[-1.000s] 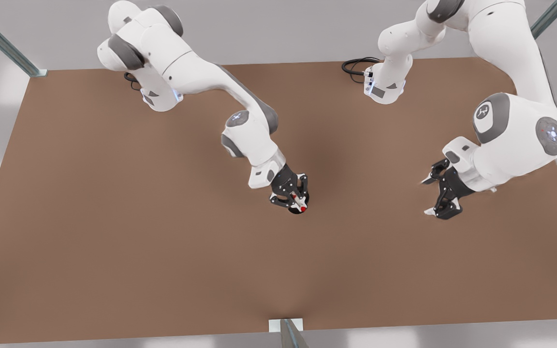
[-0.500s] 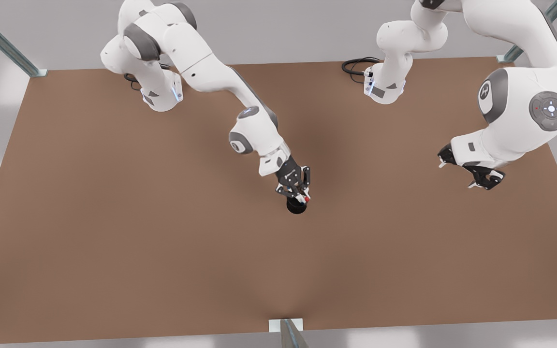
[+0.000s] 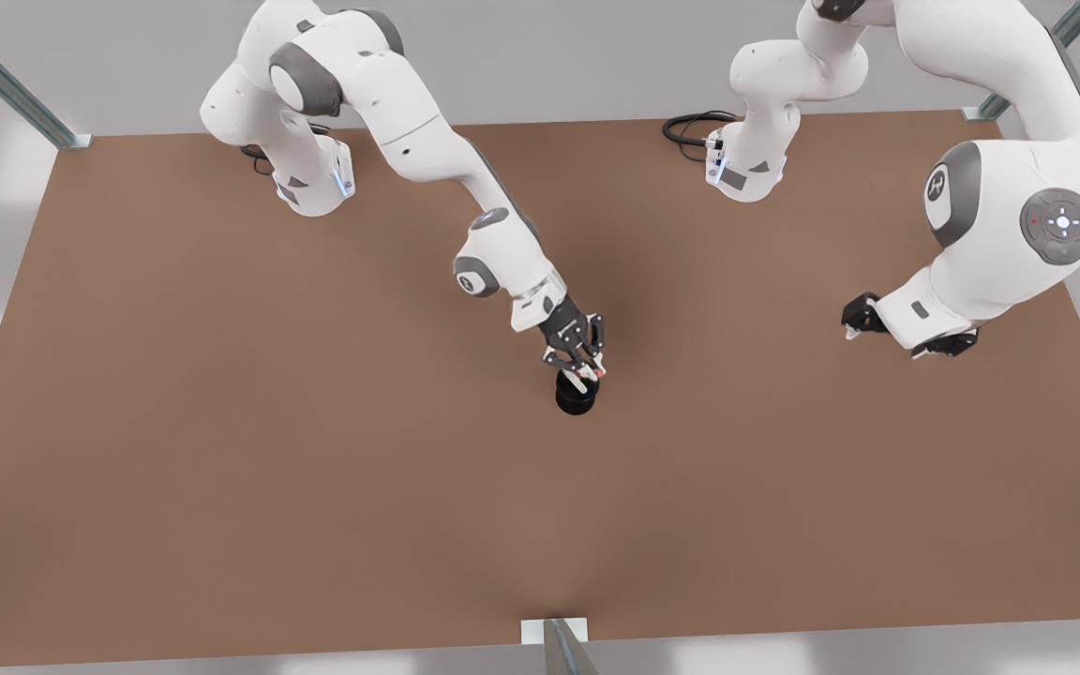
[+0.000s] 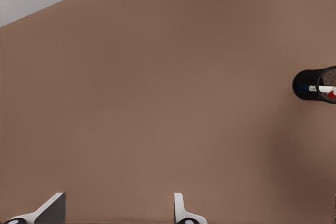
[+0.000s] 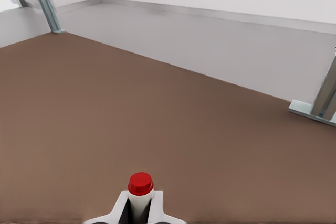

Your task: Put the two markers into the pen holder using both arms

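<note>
the right gripper [image 3: 586, 371] is clamped on the red-capped marker [image 5: 140, 191], its jaws narrowed to the barrel, directly above the pen holder [image 3: 576, 397]. the left gripper [image 4: 118, 209] waits well apart from the holder, fingers spread and empty.

1. Two white arms: one on the front view's left [image 3: 427, 159], one on its right [image 3: 999, 216].
2. Two black grippers: right gripper [image 3: 585, 361] near the middle of the table, clamped on a marker; left gripper [image 4: 115, 214] far off on the front view's right, fingers spread, holding nothing.
3. One marker [image 5: 140, 184] counted for sure, white with a red cap.
4. One black cup [image 3: 576, 398], directly under the right gripper; a blue speck inside, too small to count as a second marker.
5. One brown table [image 3: 221, 422].
6. Three metal posts [image 3: 6, 84]: two at the far corners, one at the near edge.
7. Two black cables [image 3: 690, 127], at the far edge.
</note>
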Action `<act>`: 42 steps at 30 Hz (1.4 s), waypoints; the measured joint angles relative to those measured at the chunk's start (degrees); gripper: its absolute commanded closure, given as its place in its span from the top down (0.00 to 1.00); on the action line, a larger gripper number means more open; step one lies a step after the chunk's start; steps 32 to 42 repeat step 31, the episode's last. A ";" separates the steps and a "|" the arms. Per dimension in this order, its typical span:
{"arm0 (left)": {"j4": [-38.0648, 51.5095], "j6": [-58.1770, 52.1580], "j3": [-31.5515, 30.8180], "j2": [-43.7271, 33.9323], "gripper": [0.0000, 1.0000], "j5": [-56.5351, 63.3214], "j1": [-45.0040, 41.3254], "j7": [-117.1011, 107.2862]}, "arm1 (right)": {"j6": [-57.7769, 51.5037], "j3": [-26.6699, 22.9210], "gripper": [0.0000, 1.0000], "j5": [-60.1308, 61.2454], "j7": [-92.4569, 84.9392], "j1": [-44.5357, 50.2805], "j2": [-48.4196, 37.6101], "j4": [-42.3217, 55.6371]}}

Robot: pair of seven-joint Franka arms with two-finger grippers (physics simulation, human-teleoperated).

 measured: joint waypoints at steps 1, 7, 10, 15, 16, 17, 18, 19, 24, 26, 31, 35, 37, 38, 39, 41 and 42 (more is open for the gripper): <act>0.00 0.01 0.00 0.02 1.00 0.00 0.00 -0.90 | 1.07 -2.20 0.21 2.25 0.08 2.66 1.60 0.00; 0.00 0.05 0.00 0.03 1.00 0.00 0.00 -5.34 | 3.38 -4.82 1.00 8.24 0.04 4.61 2.95 2.55; 0.00 0.05 -0.10 0.03 1.00 -0.11 0.05 -7.06 | 1.67 -5.02 1.00 8.90 -0.28 4.24 1.96 4.08; -0.02 -0.14 -0.02 0.03 1.00 -0.78 0.08 -9.32 | -18.20 -4.81 1.00 9.19 -4.76 -6.19 -16.66 6.34; 0.03 -0.15 -0.04 0.03 1.00 -0.85 0.06 -9.69 | -24.84 -4.83 1.00 9.18 -5.81 -10.08 -21.01 6.95; 0.09 -0.17 -0.10 0.03 1.00 -0.90 -0.02 -10.04 | -32.10 -4.71 1.00 9.16 -6.78 -15.08 -25.20 7.90; 0.18 -0.19 -0.14 0.03 1.00 -0.94 -0.16 -10.37 | -39.52 -4.54 1.00 9.12 -7.72 -20.58 -29.58 8.29; 0.22 -0.19 -0.16 0.03 1.00 -1.02 -0.22 -10.68 | -46.50 -2.75 1.00 9.07 -8.61 -27.93 -32.91 8.56; 1.60 -0.30 -0.24 1.55 1.00 -1.12 -0.35 -12.01 | -71.83 21.28 1.00 3.63 -11.58 -64.71 -32.96 12.85; 2.04 -0.37 -0.27 1.99 1.00 -1.15 -0.43 -12.46 | -81.81 28.94 1.00 0.36 -12.22 -65.57 -24.84 26.03; 2.17 -0.47 -0.31 2.14 1.00 -1.15 -0.47 -13.37 | -94.95 30.03 1.00 -3.11 -13.67 -65.73 -24.12 28.10; 2.17 -0.47 -0.31 2.14 1.00 -1.15 -0.47 -13.37 | -94.95 30.03 1.00 -3.11 -13.67 -65.73 -24.12 28.10; 2.17 -0.47 -0.31 2.14 1.00 -1.15 -0.47 -13.37 | -94.95 30.03 1.00 -3.11 -13.67 -65.73 -24.12 28.10; 2.17 -0.47 -0.31 2.14 1.00 -1.15 -0.47 -13.37 | -94.95 30.03 1.00 -3.11 -13.67 -65.73 -24.12 28.10; 2.17 -0.47 -0.31 2.14 1.00 -1.15 -0.47 -13.37 | -94.95 30.03 1.00 -3.11 -13.67 -65.73 -24.12 28.10; 2.17 -0.47 -0.31 2.14 1.00 -1.15 -0.47 -13.37 | -94.95 30.03 1.00 -3.11 -13.67 -65.73 -24.12 28.10; 2.17 -0.47 -0.31 2.14 1.00 -1.15 -0.47 -13.37 | -94.95 30.03 1.00 -3.11 -13.67 -65.73 -24.12 28.10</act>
